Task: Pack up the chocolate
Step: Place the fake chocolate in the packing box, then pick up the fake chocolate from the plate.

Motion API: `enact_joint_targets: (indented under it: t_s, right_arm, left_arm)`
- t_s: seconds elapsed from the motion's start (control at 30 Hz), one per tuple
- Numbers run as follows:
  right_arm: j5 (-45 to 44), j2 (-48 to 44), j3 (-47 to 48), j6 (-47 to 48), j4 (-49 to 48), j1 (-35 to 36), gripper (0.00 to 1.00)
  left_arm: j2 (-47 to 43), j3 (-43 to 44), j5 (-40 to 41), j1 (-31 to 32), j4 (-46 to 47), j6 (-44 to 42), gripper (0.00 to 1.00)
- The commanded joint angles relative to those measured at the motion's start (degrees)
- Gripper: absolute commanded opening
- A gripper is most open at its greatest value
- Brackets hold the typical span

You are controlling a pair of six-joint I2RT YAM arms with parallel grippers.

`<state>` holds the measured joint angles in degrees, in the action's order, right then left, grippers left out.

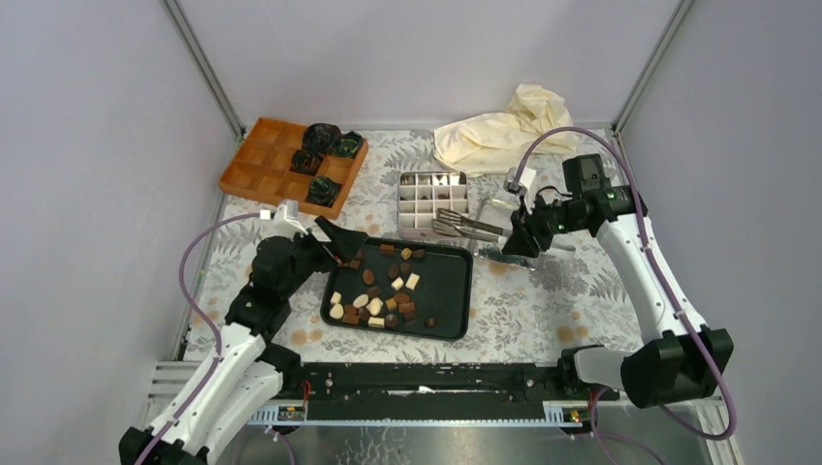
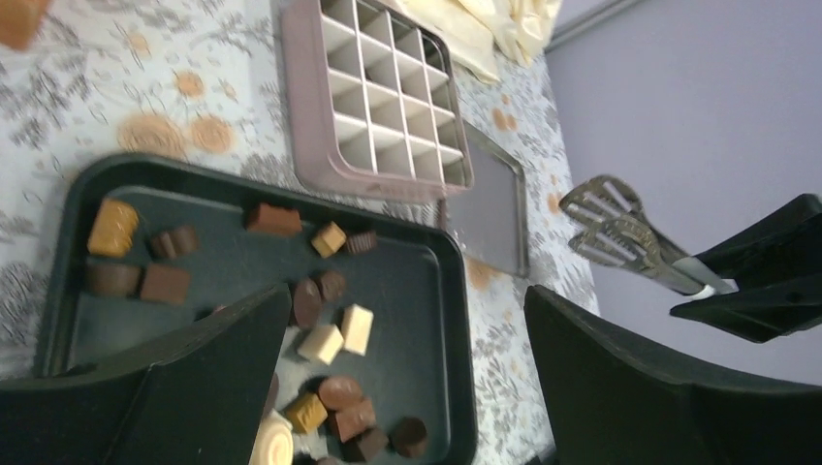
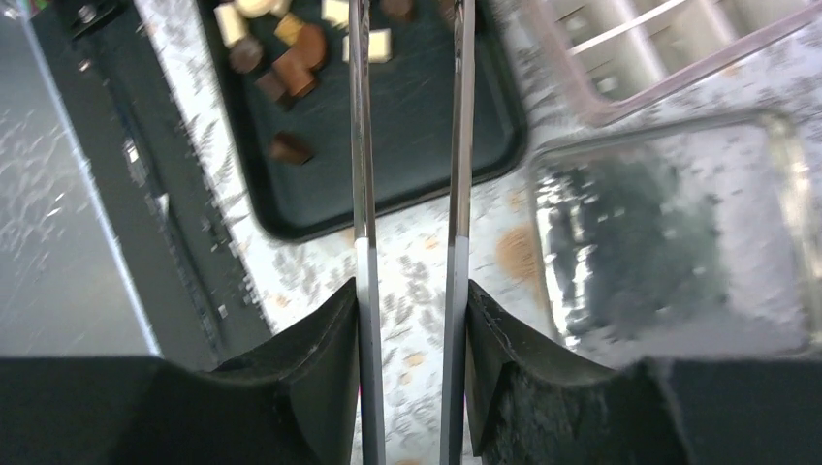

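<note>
Several small pieces of chocolate (image 1: pixel 380 291), dark, light brown and cream, lie loose on a black tray (image 1: pixel 444 281). My left gripper (image 1: pixel 339 242) hovers over the tray's far left corner. In the left wrist view the left gripper (image 2: pixel 405 295) is open, nothing between its fingers, with chocolate (image 2: pixel 330 341) below it. My right gripper (image 1: pixel 519 240) is right of the tray, shut on metal tongs (image 1: pixel 470 225) that point left over a steel grid box (image 1: pixel 431 203). In the right wrist view the tongs (image 3: pixel 361 145) reach out over the tray (image 3: pixel 417 136), their arms apart and empty.
A flat metal lid (image 1: pixel 499 215) lies beside the grid box, under my right gripper. An orange compartment tray (image 1: pixel 267 165) with crumpled dark paper cups (image 1: pixel 325 140) sits at the back left. A cream cloth (image 1: pixel 504 131) lies at the back right. Walls enclose the table.
</note>
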<state>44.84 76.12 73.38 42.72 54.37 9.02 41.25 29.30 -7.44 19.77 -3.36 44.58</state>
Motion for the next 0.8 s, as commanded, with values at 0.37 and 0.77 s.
enact_joint_targets:
  t_s: [0.37, 0.77]
  right_arm:
    - [4.1, -11.8, -17.2, 25.8, 15.9, 0.1, 0.45]
    - [-6.4, -11.4, -22.9, 31.8, 7.5, 4.5, 0.46]
  left_arm:
    - [-29.5, -12.7, -6.3, -0.3, -11.2, 15.3, 0.96]
    - [-26.5, -13.8, -8.9, -0.3, -8.9, 19.6, 0.94]
